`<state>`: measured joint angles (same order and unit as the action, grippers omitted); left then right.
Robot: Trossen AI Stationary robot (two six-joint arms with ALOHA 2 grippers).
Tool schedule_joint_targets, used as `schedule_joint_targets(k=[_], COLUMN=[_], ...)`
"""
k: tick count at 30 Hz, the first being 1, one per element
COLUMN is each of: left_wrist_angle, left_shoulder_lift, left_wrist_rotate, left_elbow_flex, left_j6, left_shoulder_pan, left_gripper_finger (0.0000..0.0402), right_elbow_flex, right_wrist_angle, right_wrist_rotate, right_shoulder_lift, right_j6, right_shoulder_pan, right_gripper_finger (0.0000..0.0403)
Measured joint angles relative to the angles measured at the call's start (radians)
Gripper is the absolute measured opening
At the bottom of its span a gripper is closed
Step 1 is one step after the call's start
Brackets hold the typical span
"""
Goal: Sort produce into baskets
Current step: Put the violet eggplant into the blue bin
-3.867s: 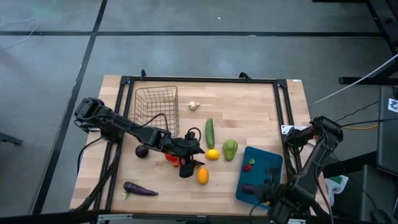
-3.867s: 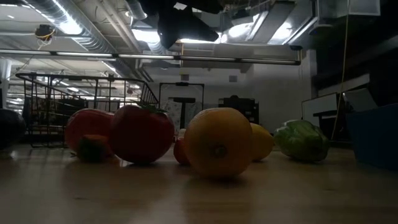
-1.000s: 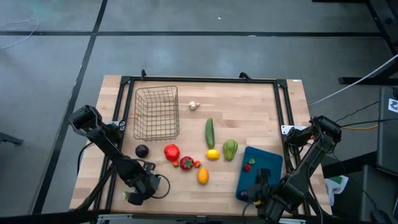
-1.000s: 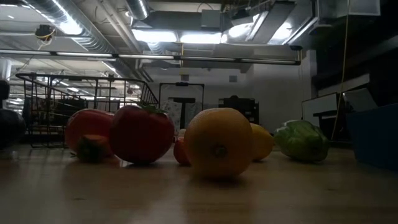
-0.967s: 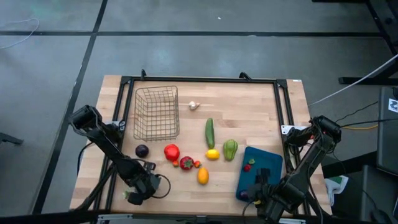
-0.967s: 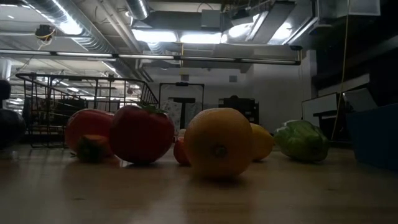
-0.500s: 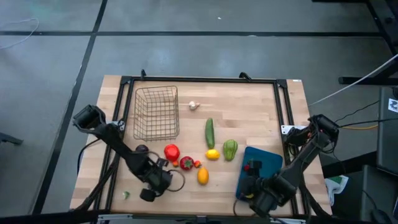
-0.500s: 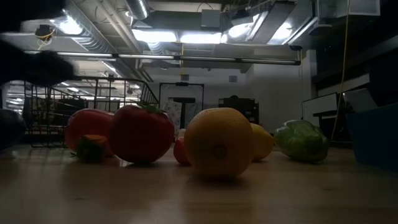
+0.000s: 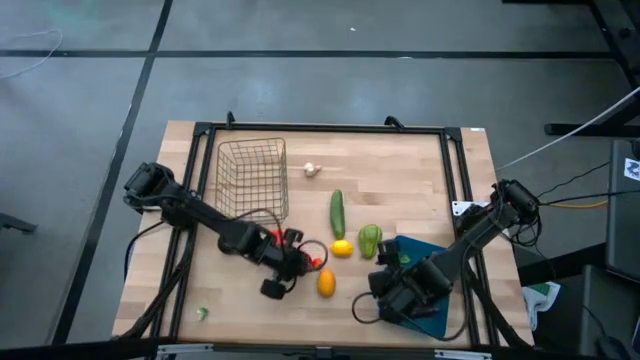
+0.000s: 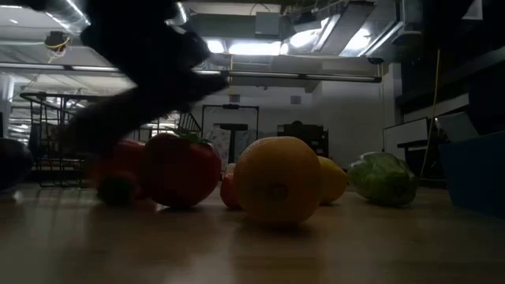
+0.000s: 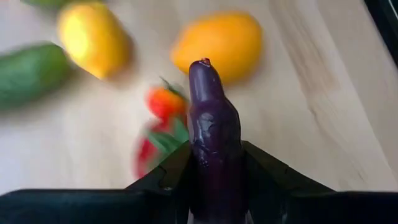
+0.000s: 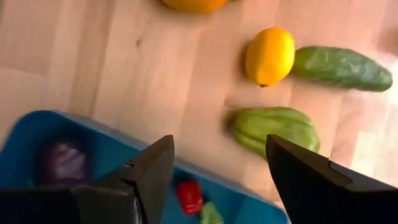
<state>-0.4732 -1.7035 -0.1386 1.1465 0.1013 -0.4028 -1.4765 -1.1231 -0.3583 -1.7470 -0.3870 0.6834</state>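
Sorting is barely begun on the wooden worktop (image 9: pixel 410 180): the wire basket (image 9: pixel 252 180) sits empty, the teal tray (image 9: pixel 440 262) holds a few pieces, while most produce lies loose mid-worktop. The left claw (image 9: pixel 275 285) clenches a purple eggplant (image 11: pixel 214 134); the right claw (image 12: pixel 217 168) hangs released over the tray's edge. No readable writing shows.
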Motion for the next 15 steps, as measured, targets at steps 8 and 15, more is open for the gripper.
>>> schedule_joint_targets(k=[8,15], left_wrist_angle=[0.15,0.238], left_shoulder_lift=[0.0,0.0], left_wrist_rotate=[-0.001,-0.001], left_elbow_flex=[0.001,0.001], left_j6=[0.001,0.001], left_shoulder_pan=[0.075,0.095], left_gripper_finger=[0.0109,0.0115], right_elbow_flex=[0.0,0.0], right_wrist_angle=[0.033,0.196], right_wrist_rotate=[-0.069,-0.069], right_shoulder_lift=[0.0,0.0], right_j6=[0.108,0.201], right_shoulder_pan=[-0.086,-0.172], right_gripper_finger=[0.0253,0.0253])
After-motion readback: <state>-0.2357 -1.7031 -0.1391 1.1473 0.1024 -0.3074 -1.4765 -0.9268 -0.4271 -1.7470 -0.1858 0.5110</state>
